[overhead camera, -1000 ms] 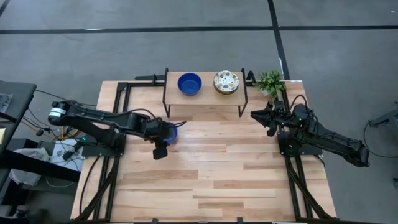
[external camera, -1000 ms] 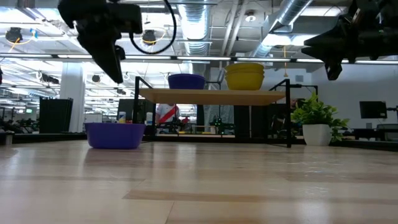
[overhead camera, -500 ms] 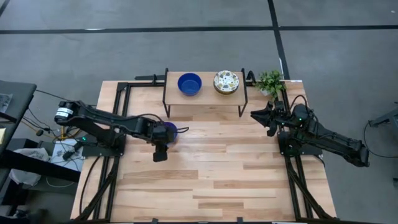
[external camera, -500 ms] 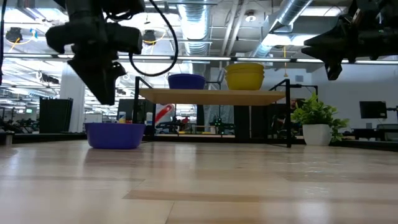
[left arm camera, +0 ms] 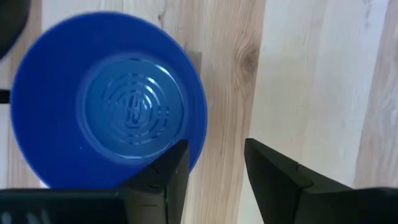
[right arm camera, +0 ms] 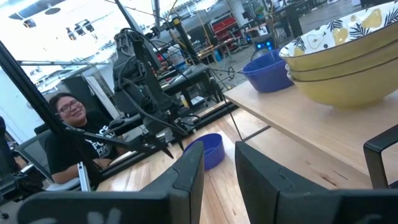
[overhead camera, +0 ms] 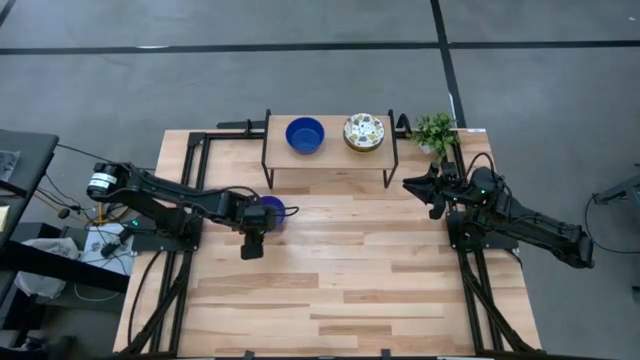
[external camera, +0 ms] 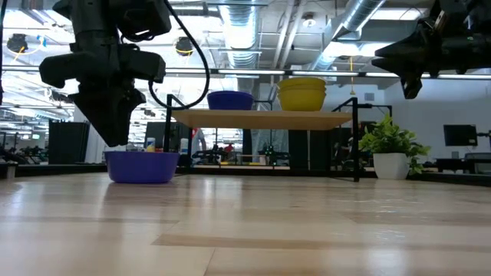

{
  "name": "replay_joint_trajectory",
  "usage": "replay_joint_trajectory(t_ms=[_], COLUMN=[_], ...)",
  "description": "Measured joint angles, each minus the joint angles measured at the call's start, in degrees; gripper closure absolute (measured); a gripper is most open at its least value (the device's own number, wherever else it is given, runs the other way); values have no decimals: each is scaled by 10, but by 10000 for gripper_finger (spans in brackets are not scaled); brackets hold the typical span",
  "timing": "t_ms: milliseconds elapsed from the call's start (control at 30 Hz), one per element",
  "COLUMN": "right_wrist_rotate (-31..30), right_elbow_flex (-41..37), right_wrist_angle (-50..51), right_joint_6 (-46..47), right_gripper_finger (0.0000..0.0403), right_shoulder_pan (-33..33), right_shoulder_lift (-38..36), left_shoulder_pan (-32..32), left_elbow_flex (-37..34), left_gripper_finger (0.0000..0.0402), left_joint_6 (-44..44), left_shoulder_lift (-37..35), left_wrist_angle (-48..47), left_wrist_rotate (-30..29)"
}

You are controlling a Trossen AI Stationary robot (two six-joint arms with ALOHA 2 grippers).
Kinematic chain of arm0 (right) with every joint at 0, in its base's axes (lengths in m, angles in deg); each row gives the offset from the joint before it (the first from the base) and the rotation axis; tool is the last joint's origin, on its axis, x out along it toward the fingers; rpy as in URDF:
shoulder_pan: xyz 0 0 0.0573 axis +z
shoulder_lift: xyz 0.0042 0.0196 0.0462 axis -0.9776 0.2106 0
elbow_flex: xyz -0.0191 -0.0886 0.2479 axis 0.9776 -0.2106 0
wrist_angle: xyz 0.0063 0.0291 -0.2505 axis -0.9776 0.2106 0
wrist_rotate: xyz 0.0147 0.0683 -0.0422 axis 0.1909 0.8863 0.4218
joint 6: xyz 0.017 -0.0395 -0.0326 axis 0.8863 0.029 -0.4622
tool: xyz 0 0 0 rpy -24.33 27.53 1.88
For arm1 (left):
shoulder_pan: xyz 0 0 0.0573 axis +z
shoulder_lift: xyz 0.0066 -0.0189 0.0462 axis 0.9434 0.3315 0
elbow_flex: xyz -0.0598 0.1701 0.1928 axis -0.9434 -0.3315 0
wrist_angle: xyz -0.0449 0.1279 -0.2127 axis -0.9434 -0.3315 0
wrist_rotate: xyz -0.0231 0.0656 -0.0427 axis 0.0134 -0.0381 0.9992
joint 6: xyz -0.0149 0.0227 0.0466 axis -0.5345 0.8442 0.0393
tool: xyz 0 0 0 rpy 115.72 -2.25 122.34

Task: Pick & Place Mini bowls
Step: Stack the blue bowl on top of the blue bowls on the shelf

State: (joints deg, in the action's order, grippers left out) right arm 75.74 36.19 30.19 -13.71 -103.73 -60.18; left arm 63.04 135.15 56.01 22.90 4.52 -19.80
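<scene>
1. High view: the left gripper [overhead camera: 252, 232] has slid toward the left edge and a little toward the near edge over the last second. It now sits over the near-left rim of the blue bowl [overhead camera: 271, 208] on the table [overhead camera: 350, 290], so more of the bowl shows than before. A second blue bowl [overhead camera: 305, 135] and a stack of patterned bowls [overhead camera: 364, 132] sit on the shelf [overhead camera: 330, 158], as before. The right gripper [overhead camera: 432, 190] waits by the plant [overhead camera: 435, 130], unmoved.

2. Low view: the left gripper [external camera: 113, 130] has dropped from well above the table to just over the table bowl's [external camera: 143, 165] rim on the picture's left. The bowl has not shifted. I judge this a descent toward a rim grasp, not yet closed.

3. Left wrist view: the fingers [left arm camera: 168, 174] stand apart with nothing between them. One tip overlaps the bowl's [left arm camera: 109, 99] rim and the other hangs over bare wood, so the jaws seem to straddle the wall. Contact cannot be told.

4. Right wrist view: the right fingers [right arm camera: 186, 177] stand parted and empty. Beyond them are the shelf bowls [right arm camera: 333, 59], the table bowl [right arm camera: 208, 149], the left arm and a seated person [right arm camera: 68, 143].

5. Meaning: the table bowl is about to be picked; lowering further and closing remains.
</scene>
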Motion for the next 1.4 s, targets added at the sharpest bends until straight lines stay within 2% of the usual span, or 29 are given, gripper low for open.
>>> replay_joint_trajectory(t_ms=[833, 1000, 1233, 1400], right_wrist_rotate=[0, 0, 0, 0], right_elbow_flex=[0, 0, 0, 0], right_wrist_angle=[0, 0, 0, 0], right_joint_6=[0, 0, 0, 0], right_gripper_finger=[321, 321, 321, 321], right_shoulder_pan=[0, 0, 0, 0], right_shoulder_lift=[0, 0, 0, 0], left_shoulder_pan=[0, 0, 0, 0], left_elbow_flex=[-71, -71, -70, -70], left_gripper_finger=[252, 288, 388, 392], left_joint_6=[-2, -2, -21, -54], left_shoulder_lift=[0, 0, 0, -1], left_wrist_angle=[93, 95, 99, 101], left_wrist_rotate=[-4, -4, -7, 2])
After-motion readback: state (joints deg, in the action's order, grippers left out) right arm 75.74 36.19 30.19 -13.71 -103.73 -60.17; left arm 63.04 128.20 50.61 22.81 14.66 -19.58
